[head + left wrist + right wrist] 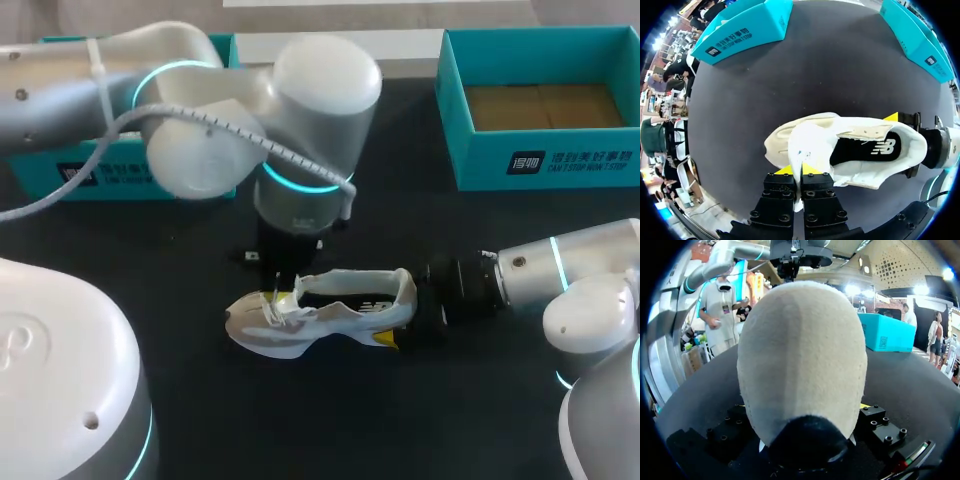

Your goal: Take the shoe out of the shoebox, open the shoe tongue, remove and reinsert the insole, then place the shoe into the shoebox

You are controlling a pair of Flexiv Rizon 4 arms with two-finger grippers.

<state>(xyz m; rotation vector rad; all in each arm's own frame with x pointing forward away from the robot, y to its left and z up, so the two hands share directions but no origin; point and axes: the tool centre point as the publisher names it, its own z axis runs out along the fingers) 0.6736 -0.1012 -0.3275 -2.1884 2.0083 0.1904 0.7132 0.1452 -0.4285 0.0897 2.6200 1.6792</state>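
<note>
Black surface (250, 420), teal shoeboxes (545, 160) with black printed labels at the back. White sneaker (330, 315) lies in front of them: left end effector (799, 169) pinches its tongue (801, 147), right end effector (902, 146) clamps its heel (802, 355).

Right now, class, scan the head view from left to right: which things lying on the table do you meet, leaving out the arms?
left box → shoe → right box

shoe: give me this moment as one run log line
shoe on table, outside shoebox | left end effector shut on tongue | right end effector shut on shoe at heel | insole inside shoe
</note>
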